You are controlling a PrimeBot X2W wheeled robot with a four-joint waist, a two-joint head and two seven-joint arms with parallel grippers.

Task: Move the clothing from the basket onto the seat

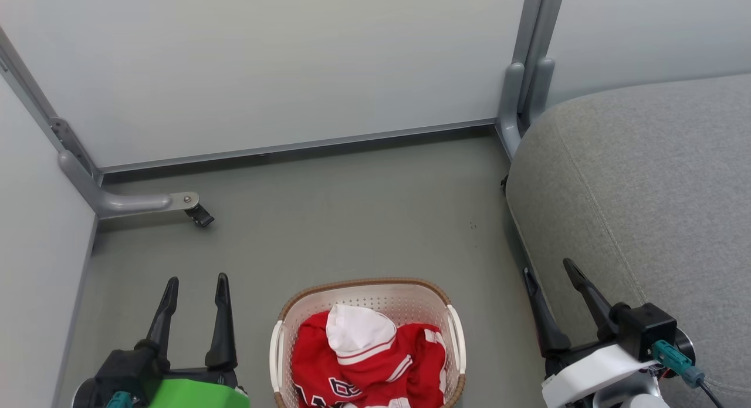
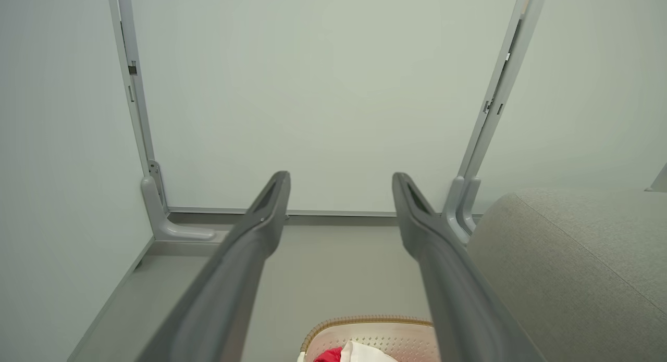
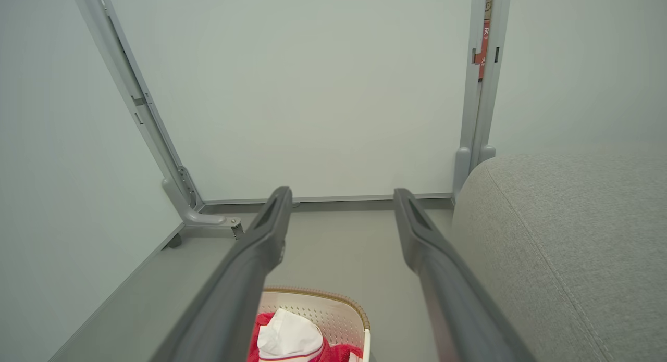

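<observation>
**Q:** What is being shown, and where is the clothing point(image 1: 366, 361) lying?

**A:** The clothing is being held inside the basket point(image 1: 375, 290) as a loose red heap, with white fabric uppermost. Nothing is being gripped. The left gripper point(image 1: 196, 277) is being held just left of the basket with its jaws wide apart. The right gripper point(image 1: 548, 268), likewise spread and empty, is being held to the right of the basket.

**Q:** How is the load being expected to handle?

**A:** It is being judged light, soft and limp. Sagging and trailing are being expected on lifting, and a stray sleeve may be caught on the basket's rim. A pinch is being advised at a raised fold near the top of the heap, deep enough for several layers, since smooth sports fabric may be lost from a shallow grip.

**Q:** What is standing around the basket?

**A:** The seat point(image 1: 645, 191) is being seen to the right of the basket and beyond it, with the right gripper between the two. A partition panel point(image 1: 293, 61) is closing off the floor point(image 1: 352, 220) beyond the basket. A grey metal foot point(image 1: 141, 202) is being seen well to the basket's left. The way to the seat is being judged open, provided the load is being raised over the seat's rounded edge.
</observation>
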